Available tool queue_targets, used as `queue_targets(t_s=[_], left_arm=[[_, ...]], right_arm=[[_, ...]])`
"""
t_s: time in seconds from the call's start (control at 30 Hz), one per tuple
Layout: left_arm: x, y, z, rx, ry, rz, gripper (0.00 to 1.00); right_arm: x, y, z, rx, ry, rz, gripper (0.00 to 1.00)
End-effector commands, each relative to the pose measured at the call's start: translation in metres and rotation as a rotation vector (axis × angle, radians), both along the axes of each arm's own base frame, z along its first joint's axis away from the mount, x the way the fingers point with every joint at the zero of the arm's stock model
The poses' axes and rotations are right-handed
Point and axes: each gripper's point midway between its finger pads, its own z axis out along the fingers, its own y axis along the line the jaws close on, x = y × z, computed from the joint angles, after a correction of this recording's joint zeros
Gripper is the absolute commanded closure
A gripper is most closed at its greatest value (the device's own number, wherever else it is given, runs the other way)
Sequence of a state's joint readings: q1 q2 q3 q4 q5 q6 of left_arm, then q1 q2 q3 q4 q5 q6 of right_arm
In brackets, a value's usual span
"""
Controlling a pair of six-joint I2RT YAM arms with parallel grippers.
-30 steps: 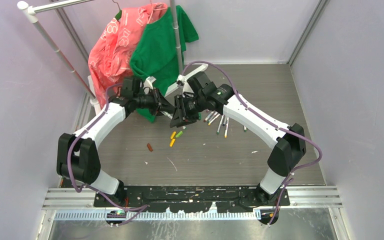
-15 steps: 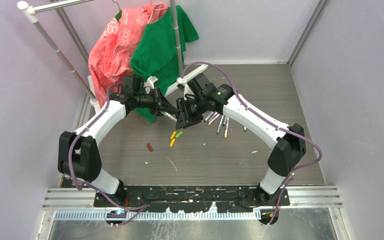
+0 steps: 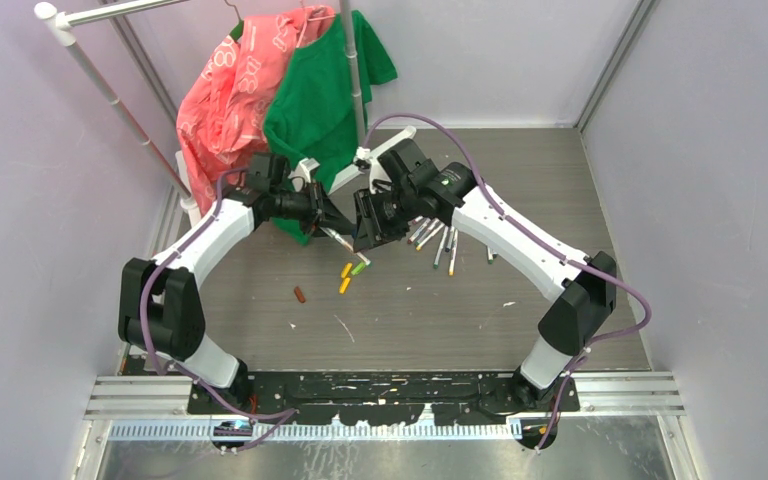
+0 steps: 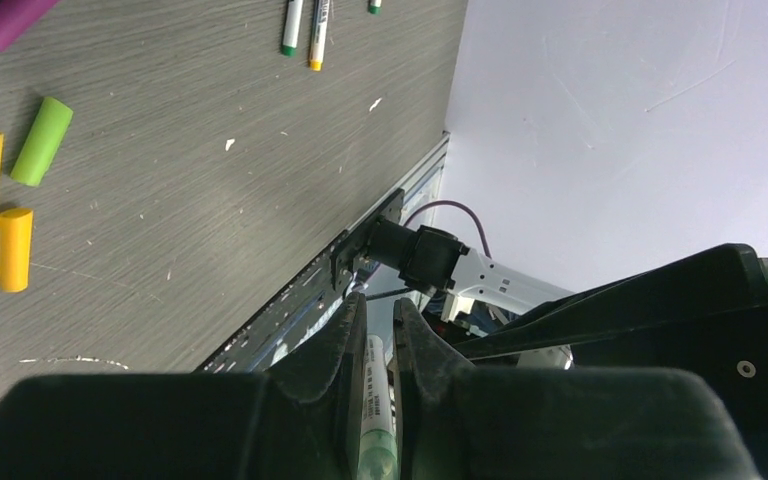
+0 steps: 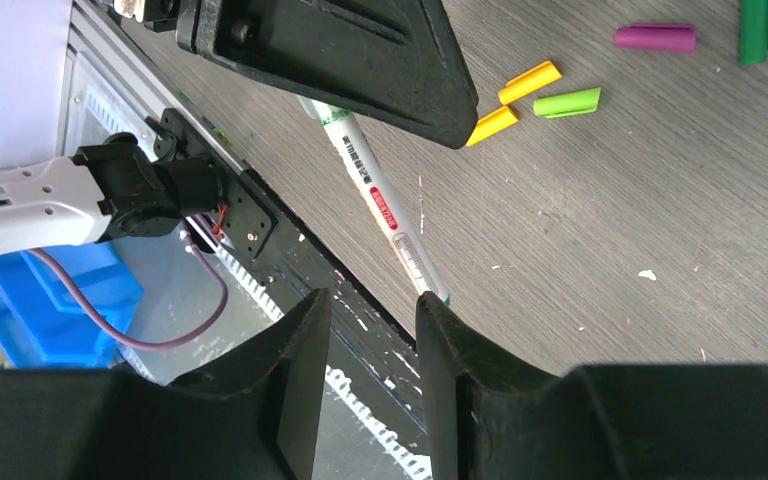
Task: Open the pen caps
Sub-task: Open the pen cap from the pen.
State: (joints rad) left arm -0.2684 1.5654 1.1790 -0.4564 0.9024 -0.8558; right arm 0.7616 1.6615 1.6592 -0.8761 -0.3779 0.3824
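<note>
L gripper (image 4: 380,305) is clenched on a pen (image 5: 375,195), up over the bench (image 3: 410,310) mid, nearer the far edge. A sec ago both grippers were tight together; now they're still close & the pen tip looks bare, so I think that cap's off. R gripper (image 5: 372,298) is half open, holding nothing, tip right by one finger. The green cap (image 5: 567,101) lies below; more pens (image 3: 438,240) wait right.
</note>
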Motion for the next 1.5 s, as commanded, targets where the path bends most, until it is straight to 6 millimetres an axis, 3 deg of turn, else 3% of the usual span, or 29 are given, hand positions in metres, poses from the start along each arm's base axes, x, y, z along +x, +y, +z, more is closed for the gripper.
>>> queue_targets(t_s=[0.0, 0.77, 0.87, 1.0, 1.07, 1.3, 1.47], left_arm=[[0.000, -0.005, 0.028, -0.058, -0.050, -0.040, 1.00], [0.000, -0.019, 0.036, -0.127, -0.009, -0.059, 1.00], [0.005, -0.020, 0.036, -0.129, -0.003, -0.036, 1.00], [0.014, -0.019, 0.033, -0.108, -0.002, 0.021, 1.00], [0.019, -0.017, 0.032, -0.091, -0.003, 0.062, 0.99], [0.023, -0.008, 0.028, -0.041, -0.030, 0.162, 0.77], [0.019, -0.005, 0.026, -0.039, -0.035, 0.185, 0.70]], right_arm=[[0.005, 0.003, 0.015, 0.033, -0.054, 0.021, 0.57], [0.017, 0.047, -0.006, 0.084, 0.004, 0.075, 0.58], [0.016, 0.052, -0.012, 0.081, 0.022, 0.073, 0.68], [0.017, 0.053, -0.018, 0.080, 0.036, 0.046, 0.97], [0.019, 0.053, -0.019, 0.080, 0.034, 0.031, 0.99], [0.023, 0.054, -0.013, 0.084, 0.026, 0.002, 0.99], [0.025, 0.059, -0.011, 0.102, 0.039, -0.012, 0.99]])
